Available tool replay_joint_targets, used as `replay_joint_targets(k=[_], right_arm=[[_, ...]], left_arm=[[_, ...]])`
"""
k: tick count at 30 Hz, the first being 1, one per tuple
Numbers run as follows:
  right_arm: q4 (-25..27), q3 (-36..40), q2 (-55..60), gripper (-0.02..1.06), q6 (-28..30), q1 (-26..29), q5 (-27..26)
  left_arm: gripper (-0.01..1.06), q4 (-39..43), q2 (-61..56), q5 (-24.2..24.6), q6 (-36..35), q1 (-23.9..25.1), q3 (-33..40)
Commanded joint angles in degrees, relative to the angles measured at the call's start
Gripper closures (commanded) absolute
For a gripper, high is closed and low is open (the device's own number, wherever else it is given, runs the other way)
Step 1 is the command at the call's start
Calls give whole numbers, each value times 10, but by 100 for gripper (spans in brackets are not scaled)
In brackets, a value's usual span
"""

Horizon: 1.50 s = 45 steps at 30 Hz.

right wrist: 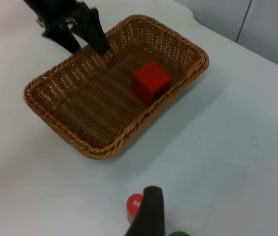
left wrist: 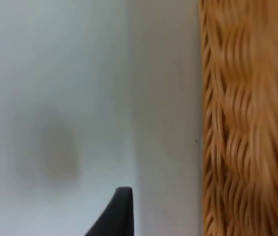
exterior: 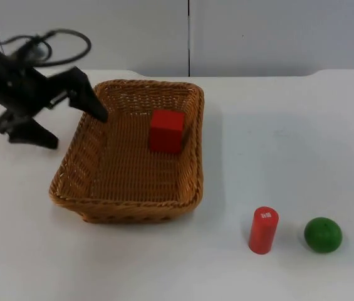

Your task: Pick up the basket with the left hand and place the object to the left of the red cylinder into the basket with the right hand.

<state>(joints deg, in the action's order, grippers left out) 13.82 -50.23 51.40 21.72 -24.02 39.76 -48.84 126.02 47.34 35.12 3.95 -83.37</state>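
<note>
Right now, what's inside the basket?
A red cube sits on the basket floor. The left claw straddles the left rim, one finger inside. The weave under the cube is hidden.

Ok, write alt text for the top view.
A wicker basket on a white table holds a red cube. The open left gripper straddles its left rim. A red cylinder stands at front right, a green ball beside it.
</note>
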Motion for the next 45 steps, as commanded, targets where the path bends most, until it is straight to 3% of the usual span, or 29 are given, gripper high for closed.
replay_joint_targets(k=[1,10,16,22,33,40,45], right_arm=[[-2,0,-4,33,3,3,-5],[-3,0,-4,33,3,3,-19],[-2,0,-4,33,1,3,-19],[-2,0,-28,33,1,3,-21],[-3,0,-132,33,-23,3,-12],[-3,1,-203,33,-34,3,47],[-3,1,-254,33,-34,3,99]], left_arm=[[0,27,-27,3,-5,12,-4],[0,148,-162,50,-89,35,-3],[0,156,-257,80,-95,35,-3],[0,161,-355,76,-99,35,14],[0,173,-630,9,-99,35,201],[0,173,-823,-59,-102,35,351],[0,196,-943,-54,-138,35,422]])
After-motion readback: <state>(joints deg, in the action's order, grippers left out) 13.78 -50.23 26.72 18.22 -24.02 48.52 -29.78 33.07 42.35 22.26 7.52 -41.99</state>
